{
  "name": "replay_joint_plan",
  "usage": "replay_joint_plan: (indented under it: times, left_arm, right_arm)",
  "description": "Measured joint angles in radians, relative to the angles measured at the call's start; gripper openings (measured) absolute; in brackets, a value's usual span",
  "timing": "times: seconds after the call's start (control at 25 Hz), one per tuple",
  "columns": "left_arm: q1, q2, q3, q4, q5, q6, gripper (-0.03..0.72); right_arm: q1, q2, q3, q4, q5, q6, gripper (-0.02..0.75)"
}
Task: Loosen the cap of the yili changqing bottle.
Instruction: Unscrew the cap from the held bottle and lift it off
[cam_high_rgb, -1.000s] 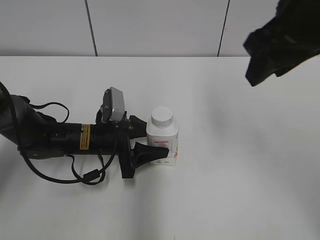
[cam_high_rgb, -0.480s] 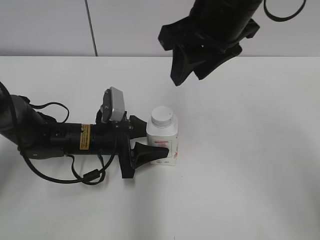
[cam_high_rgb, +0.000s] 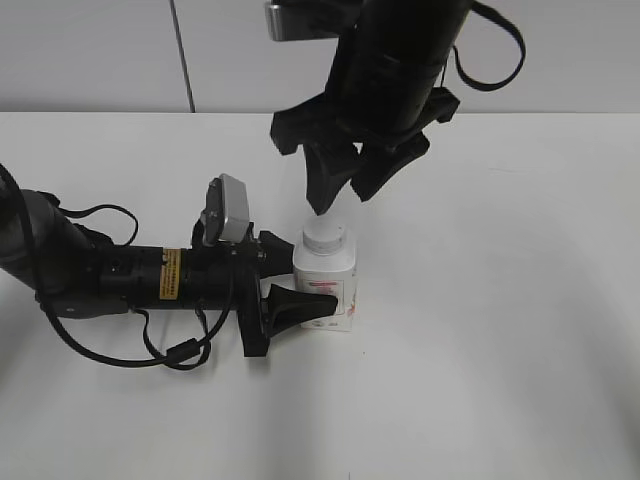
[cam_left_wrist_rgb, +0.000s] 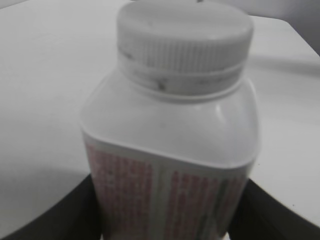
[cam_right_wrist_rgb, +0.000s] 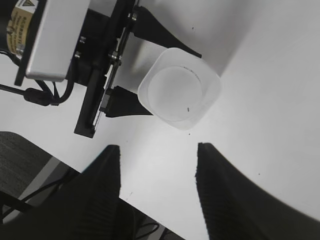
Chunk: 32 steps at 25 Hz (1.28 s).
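The yili changqing bottle (cam_high_rgb: 327, 283) stands upright on the white table, white and squarish with a red-print label. Its white cap (cam_high_rgb: 324, 233) sits on the neck. My left gripper (cam_high_rgb: 290, 275) lies low from the left, shut on the bottle's body. The left wrist view shows the bottle (cam_left_wrist_rgb: 170, 165) close up with the cap (cam_left_wrist_rgb: 184, 36) above and dark fingers at both lower sides. My right gripper (cam_high_rgb: 340, 197) hangs open just above and behind the cap. In the right wrist view its open fingers (cam_right_wrist_rgb: 157, 150) frame bare table below the cap (cam_right_wrist_rgb: 177, 92).
The white table (cam_high_rgb: 500, 330) extends to the right and front. A grey panelled wall (cam_high_rgb: 100, 50) stands behind it. The left arm and its cables (cam_high_rgb: 110, 280) lie across the table's left side. The table's edge shows at the lower left of the right wrist view (cam_right_wrist_rgb: 55, 160).
My right arm has swung in from the upper right and come down to just above the cap. The left gripper and bottle have not moved.
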Motion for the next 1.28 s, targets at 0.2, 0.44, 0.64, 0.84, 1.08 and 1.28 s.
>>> replay_joint_plan:
  times: [0.2, 0.44, 0.64, 0.84, 1.08, 1.28]
  left_arm:
    - [0.0, 0.0, 0.0, 0.0, 0.0, 0.0, 0.421]
    - [0.0, 0.0, 0.0, 0.0, 0.0, 0.0, 0.421]
    - [0.0, 0.0, 0.0, 0.0, 0.0, 0.0, 0.421]
    - [0.0, 0.0, 0.0, 0.0, 0.0, 0.0, 0.421]
    - [0.0, 0.0, 0.0, 0.0, 0.0, 0.0, 0.421]
    - [0.0, 0.0, 0.0, 0.0, 0.0, 0.0, 0.421]
  right_arm:
    - [0.041, 0.044, -0.004, -0.055, 0.0, 0.005, 0.397]
    - [0.063, 0.098, -0.075, -0.086, 0.001, 0.007, 0.397]
    - [0.063, 0.106, -0.131, -0.109, 0.001, 0.008, 0.426]
    - [0.063, 0.12, -0.138, -0.131, 0.001, 0.021, 0.514]
    - [0.063, 0.16, -0.138, -0.175, 0.001, 0.073, 0.525]
    - [0.063, 0.166, -0.138, -0.185, 0.001, 0.107, 0.526]
